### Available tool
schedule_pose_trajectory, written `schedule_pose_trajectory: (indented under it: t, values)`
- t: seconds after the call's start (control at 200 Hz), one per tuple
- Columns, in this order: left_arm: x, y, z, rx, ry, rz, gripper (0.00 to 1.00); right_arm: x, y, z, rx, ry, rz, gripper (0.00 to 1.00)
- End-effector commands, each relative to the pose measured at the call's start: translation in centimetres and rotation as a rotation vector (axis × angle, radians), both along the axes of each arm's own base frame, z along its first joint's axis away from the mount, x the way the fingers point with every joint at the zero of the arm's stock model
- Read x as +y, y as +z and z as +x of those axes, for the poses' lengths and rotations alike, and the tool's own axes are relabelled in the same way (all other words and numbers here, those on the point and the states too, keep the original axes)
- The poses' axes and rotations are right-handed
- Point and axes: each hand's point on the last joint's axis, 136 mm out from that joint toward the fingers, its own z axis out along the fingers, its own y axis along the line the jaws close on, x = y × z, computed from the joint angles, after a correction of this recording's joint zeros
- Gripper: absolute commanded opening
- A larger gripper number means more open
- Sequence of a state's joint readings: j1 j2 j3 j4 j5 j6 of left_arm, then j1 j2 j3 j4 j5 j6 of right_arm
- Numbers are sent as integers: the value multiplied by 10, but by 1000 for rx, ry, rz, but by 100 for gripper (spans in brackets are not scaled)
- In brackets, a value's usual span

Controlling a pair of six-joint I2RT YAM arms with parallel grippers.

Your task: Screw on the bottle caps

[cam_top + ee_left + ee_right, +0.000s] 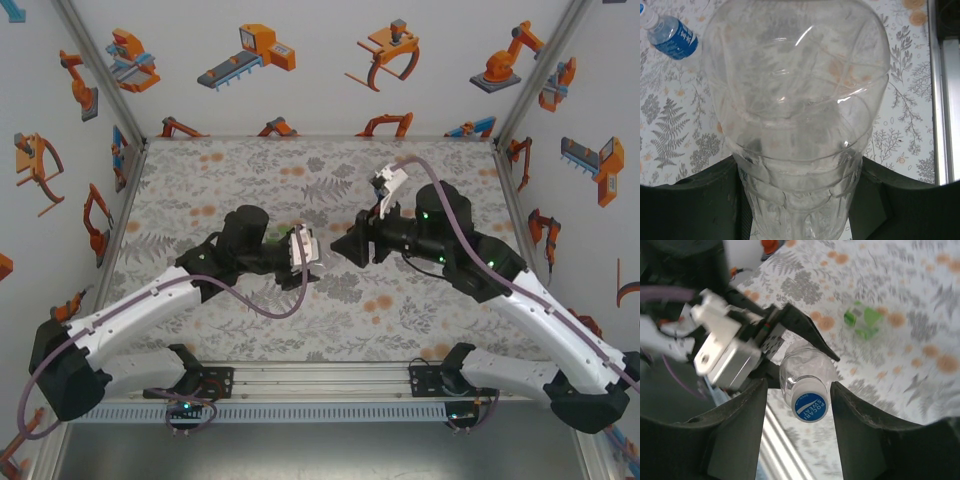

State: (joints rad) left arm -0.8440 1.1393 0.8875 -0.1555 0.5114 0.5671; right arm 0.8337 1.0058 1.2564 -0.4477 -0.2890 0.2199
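The clear bottle [795,100] sits clamped in your left gripper [799,200] at mid-table, its cap [810,406] on the neck between the parted fingers of the right gripper [798,390] (not gripping yet). Close squarely on the cap, line up the axes, then twist without shoving the bottle sideways.

The left arm [130,310] and the right arm [545,320] look the same: long white shells near the base, then black rounded joints toward the wrist. A thin purple cable [265,305] runs along each arm in loose loops. Small green lights [424,213] glow on the black joints. Each wrist carries a white camera bracket [303,245]. Black mounts [200,380] fix the arms on a silver rail [320,376]. The fingers [735,440] of the right gripper [797,385] are broad, dark and matte
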Motion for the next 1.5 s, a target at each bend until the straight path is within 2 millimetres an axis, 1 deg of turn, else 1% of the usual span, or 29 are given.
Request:
schedule_pose_trajectory:
  t: [0.0,0.075,0.175,0.34,0.476,0.551,0.691,0.856,1.081,1.402,1.497]
  values:
    - [3,17,-21,-15,-94,-37,0,11,24,-37,-356,291,-35,52]
    - [5,18,-29,-2,-120,-36,0,13,23,-58,-461,438,-62,52]
    - [8,21,-39,13,-158,-42,0,13,21,-72,-538,542,-92,52]
    - [12,25,-51,22,-197,-52,0,9,12,-85,-631,657,-154,54]
    - [15,25,-54,20,-199,-43,0,9,9,-87,-655,685,-166,56]
    - [15,25,-55,19,-201,-43,0,8,6,-94,-678,731,-159,56]
    - [15,24,-55,18,-204,-39,0,10,0,-90,-674,723,-174,53]
    - [15,23,-56,20,-207,-37,0,11,0,-92,-673,739,-160,48]
    - [15,22,-56,22,-208,-34,0,13,-8,-92,-645,757,-163,43]
    - [15,24,-56,18,-208,-38,0,14,-17,-93,-614,772,-173,43]
    - [15,24,-55,15,-208,-38,0,14,-18,-92,-612,770,-177,41]
